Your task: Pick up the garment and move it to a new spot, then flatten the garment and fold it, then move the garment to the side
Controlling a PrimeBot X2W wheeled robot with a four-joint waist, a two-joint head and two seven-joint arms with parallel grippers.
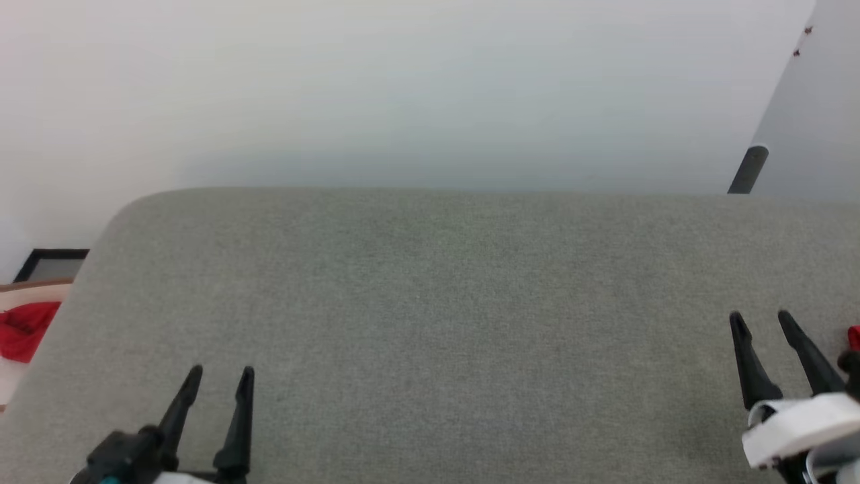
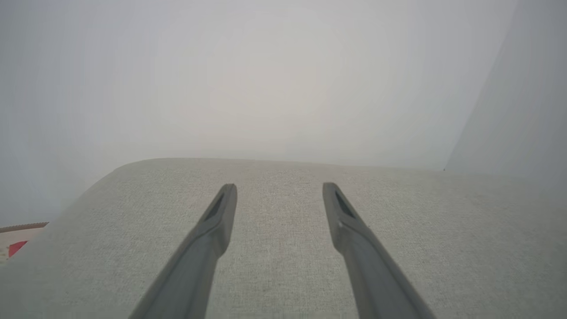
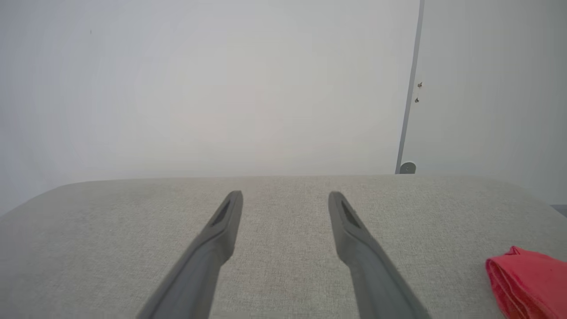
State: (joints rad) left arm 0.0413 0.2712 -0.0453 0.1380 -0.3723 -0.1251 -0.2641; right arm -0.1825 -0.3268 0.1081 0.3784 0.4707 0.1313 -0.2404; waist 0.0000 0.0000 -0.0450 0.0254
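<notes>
While both arms sit low over the grey fabric-topped counter [image 1: 430,282], the head view puts the left gripper [image 1: 222,370] at 7 o'clock, its two dark fingers spread apart with nothing between them. The right gripper [image 1: 759,316] is at 4 o'clock, likewise parted and empty. Just beyond the right gripper, at the 3 o'clock edge of the frame, a sliver of the garment [image 1: 854,337] shows red. At 9 o'clock, off the counter's rounded corner, a separate red cloth [image 1: 25,329] lies on a pale surface, with a black frame [image 1: 50,264] just past it. A pale wall [image 1: 403,87] rises behind, and a dark post [image 1: 747,169] stands at 2 o'clock. In the left wrist view the left gripper [image 2: 279,188] points toward 12 o'clock across bare counter [image 2: 443,248], jaws wide and holding nothing. The red cloth [image 2: 17,248] shows as a small corner at 8 o'clock. In the right wrist view the right gripper [image 3: 285,195] is just as wide and empty. The garment [image 3: 527,283] lies on the counter [image 3: 88,230] at 4 o'clock as a folded red bundle, its layered edge facing the fingers but apart from them.
</notes>
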